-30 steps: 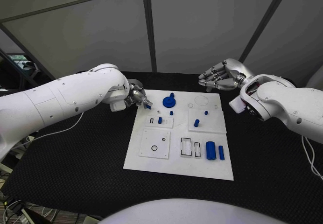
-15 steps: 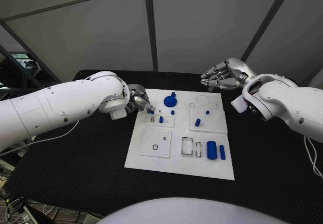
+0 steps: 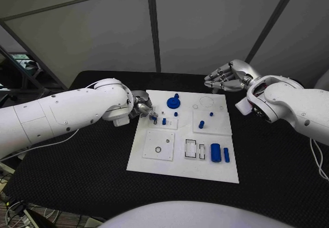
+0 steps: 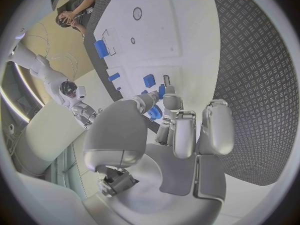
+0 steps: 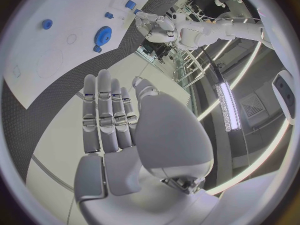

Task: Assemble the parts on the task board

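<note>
Left robot hand (image 3: 142,109) pinching a small blue part (image 4: 154,113) over the task board (image 3: 181,168); right robot hand (image 3: 226,78) raised, fingers apart.

Desk (image 3: 82,161): black, matt, rough woven-looking cover. Task board (image 3: 179,168): smooth white plastic, dull sheen. Parts (image 3: 215,153): blue plastic, smooth. Left hand (image 3: 143,107), right hand (image 3: 226,79): silvery metal, satin gloss.

A black table (image 3: 82,161) with a textured mat-like surface spans the frame's middle and lower part. Directly on it, at centre, lies the white task board (image 3: 206,168); a pale cable (image 3: 58,136), seemingly, trails at left.
</note>
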Controlling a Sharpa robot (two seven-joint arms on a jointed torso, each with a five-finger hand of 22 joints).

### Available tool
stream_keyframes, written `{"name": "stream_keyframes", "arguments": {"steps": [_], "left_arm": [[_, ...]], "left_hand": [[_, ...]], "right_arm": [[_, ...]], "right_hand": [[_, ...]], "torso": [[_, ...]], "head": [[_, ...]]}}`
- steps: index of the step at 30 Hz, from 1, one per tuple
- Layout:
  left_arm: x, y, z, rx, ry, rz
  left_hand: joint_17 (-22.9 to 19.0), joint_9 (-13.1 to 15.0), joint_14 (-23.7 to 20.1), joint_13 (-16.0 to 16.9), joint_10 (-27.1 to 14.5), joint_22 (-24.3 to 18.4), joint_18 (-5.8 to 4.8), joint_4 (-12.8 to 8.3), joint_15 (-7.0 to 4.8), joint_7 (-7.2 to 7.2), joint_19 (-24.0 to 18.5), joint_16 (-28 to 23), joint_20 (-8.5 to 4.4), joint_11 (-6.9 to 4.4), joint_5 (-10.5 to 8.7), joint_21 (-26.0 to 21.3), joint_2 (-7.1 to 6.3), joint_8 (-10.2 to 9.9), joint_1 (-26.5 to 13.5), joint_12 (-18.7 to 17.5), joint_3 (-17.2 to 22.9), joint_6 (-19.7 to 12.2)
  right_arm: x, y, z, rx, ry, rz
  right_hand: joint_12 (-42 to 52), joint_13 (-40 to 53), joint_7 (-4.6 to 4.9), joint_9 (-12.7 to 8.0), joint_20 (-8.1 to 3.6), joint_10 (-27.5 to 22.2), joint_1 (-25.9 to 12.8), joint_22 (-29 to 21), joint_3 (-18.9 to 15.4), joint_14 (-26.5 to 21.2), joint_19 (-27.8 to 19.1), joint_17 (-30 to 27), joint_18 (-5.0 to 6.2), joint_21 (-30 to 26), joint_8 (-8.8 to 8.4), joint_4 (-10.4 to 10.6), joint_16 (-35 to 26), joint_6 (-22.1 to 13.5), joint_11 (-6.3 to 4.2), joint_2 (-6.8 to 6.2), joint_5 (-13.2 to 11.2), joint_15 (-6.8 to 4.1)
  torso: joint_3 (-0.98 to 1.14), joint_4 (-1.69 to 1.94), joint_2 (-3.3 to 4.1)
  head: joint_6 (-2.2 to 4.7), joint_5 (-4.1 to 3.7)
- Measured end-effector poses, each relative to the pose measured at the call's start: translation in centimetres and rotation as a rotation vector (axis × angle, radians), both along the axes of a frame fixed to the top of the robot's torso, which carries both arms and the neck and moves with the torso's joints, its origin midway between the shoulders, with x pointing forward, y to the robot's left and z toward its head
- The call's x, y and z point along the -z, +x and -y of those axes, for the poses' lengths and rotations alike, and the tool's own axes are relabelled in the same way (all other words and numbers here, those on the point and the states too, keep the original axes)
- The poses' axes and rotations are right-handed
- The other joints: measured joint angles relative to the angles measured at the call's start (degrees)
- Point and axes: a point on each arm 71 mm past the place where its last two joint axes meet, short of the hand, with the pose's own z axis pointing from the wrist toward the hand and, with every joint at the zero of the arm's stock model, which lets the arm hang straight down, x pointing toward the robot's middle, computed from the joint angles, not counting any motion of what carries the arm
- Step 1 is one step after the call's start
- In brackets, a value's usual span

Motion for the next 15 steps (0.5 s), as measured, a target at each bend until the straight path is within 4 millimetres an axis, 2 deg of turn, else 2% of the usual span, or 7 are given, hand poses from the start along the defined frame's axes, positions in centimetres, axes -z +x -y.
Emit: {"name": "stream_keyframes", "arguments": {"steps": [15], "left_arm": [[0.65,-0.23,0.37,0.035,0.056,0.007]], "left_hand": [[0.00,0.00,0.00,0.22,0.20,-0.01,0.01,-0.20,0.00,0.00,0.20,0.23,-0.21,-0.19,0.58,0.32,-0.08,0.22,-0.52,0.00,0.20,0.00]], "right_arm": [[0.11,-0.02,-0.14,-0.006,-0.005,-0.013]], "right_hand": [[0.00,0.01,0.00,0.00,0.00,0.00,0.00,0.01,0.00,0.00,0.00,0.00,0.00,-0.24,0.00,0.00,0.00,0.00,0.00,0.00,0.23,0.00]], "torso": [[0.00,0.00,0.00]], "head": [[-0.22,0.05]]}}
